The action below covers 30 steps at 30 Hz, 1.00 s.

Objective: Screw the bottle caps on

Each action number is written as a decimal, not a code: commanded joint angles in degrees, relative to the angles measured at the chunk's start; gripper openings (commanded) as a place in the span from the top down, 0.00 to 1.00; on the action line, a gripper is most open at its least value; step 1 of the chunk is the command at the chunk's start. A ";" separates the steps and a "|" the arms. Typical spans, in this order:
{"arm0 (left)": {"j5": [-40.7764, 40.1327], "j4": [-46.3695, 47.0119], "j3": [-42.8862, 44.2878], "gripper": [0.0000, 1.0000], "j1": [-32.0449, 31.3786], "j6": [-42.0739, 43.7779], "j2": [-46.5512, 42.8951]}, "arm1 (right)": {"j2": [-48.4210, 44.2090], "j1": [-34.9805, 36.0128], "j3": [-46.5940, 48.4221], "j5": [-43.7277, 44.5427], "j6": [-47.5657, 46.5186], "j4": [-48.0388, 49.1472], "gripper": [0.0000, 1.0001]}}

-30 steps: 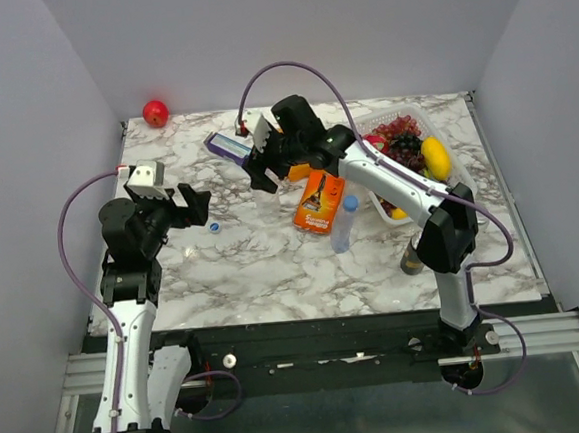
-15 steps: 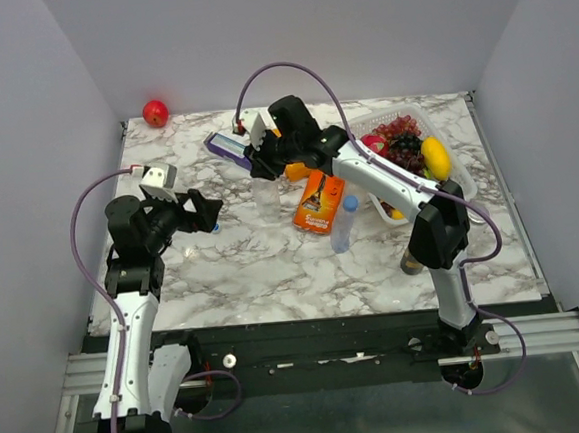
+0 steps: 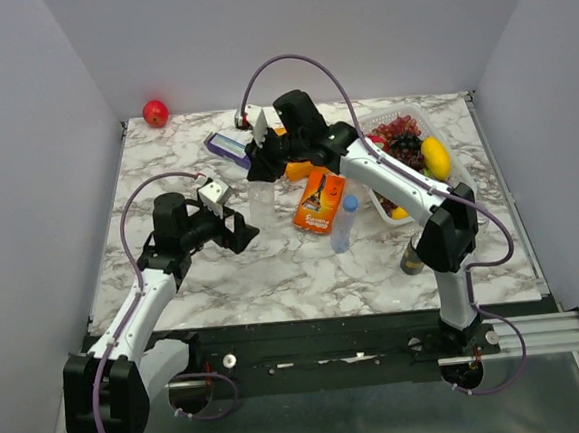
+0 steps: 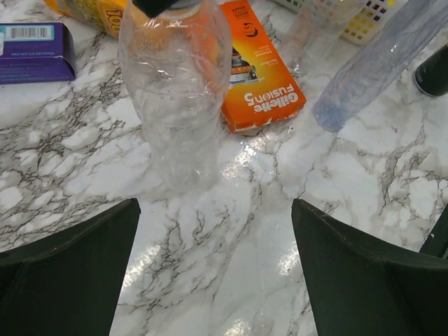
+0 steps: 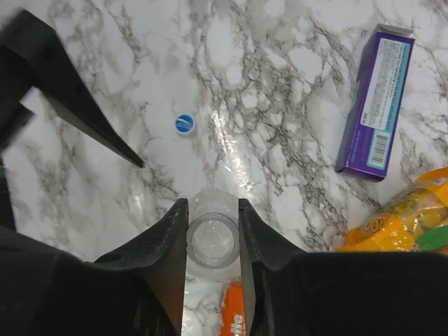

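A clear uncapped bottle (image 3: pixel 265 200) (image 4: pixel 175 91) stands upright on the marble table (image 3: pixel 274 268). My right gripper (image 3: pixel 263 168) (image 5: pixel 212 210) is shut on its neck, and the open mouth (image 5: pixel 212 241) shows between the fingers. A loose blue cap (image 5: pixel 185 124) lies on the table left of this bottle; in the top view my left gripper hides it. My left gripper (image 3: pixel 240 230) (image 4: pixel 214 203) is open and empty, well above the table just short of the bottle. A second bottle (image 3: pixel 343 227) (image 4: pixel 378 66), with a blue cap (image 3: pixel 350 204) on it, stands to the right.
An orange razor box (image 3: pixel 319 202) (image 4: pixel 262 70) lies right of the held bottle. A purple box (image 3: pixel 226 146) (image 5: pixel 378 105) and an orange snack bag (image 5: pixel 392 224) lie behind it. A white fruit basket (image 3: pixel 446 192), a dark can (image 3: pixel 411 257) and a red ball (image 3: pixel 155 113) are farther off.
My right gripper has shut on the bottle's neck. My left arm has swung right and come down, bringing its open gripper up to the bottle and over the loose cap.
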 commanded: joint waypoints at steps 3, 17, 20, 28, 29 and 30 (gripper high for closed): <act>-0.74 10.76 -0.76 0.01 -2.01 1.41 6.61 | -6.73 0.33 -1.32 -10.17 8.09 -0.07 0.90; 5.67 16.57 1.70 0.05 -3.68 0.01 14.28 | -7.79 0.33 -1.84 -15.45 13.99 2.04 0.91; 8.74 15.60 2.15 0.14 -3.68 0.97 14.72 | -7.87 0.42 -2.11 -15.72 13.99 2.13 0.90; 10.96 14.29 1.53 0.48 -3.68 0.45 14.72 | -8.40 0.33 -2.81 -14.41 13.90 2.04 0.73; 10.78 13.50 1.44 0.50 -3.60 0.53 14.28 | -8.66 0.33 -2.55 -13.10 13.55 1.87 0.65; 10.61 11.66 1.27 0.51 -3.42 0.80 12.89 | -9.01 0.33 -1.33 -8.99 11.81 1.78 0.52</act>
